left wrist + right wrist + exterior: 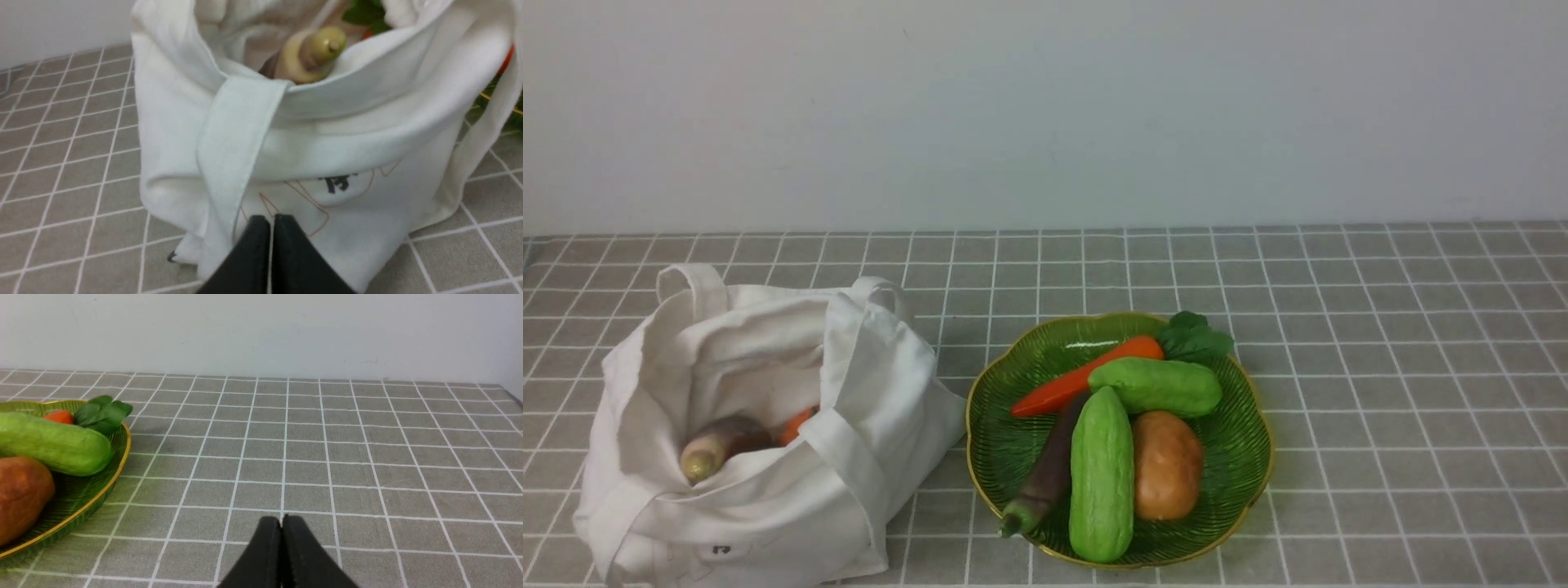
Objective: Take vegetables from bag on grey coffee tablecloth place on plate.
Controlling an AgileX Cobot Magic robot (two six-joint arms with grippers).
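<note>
Front view: found white bag (923,433) on left part of tabletop (1380,408), well short of far edge; saw purple-and-cream root (723,445) and orange piece (796,426) inside. Logged plate (1262,490) just beside bag, near middle, with carrot, two green gourds, purple root and brown potato-like piece aboard. Noted open cloth between plate and right edge; judged room on plate rim tight, best toward its right side. Left wrist view: saw left gripper (271,220) closed on nothing, in front of bag. Read root as light, stiff, smooth, perhaps slippery; favoured gripping across thick middle rather than tapered cream tip. Expected soft bag wall and strap to sag or snag; advised opening fingers above mouth and lifting straight clear before crossing. Right wrist view: saw right gripper (282,518) closed, empty, over bare cloth, apart from plate.
</note>
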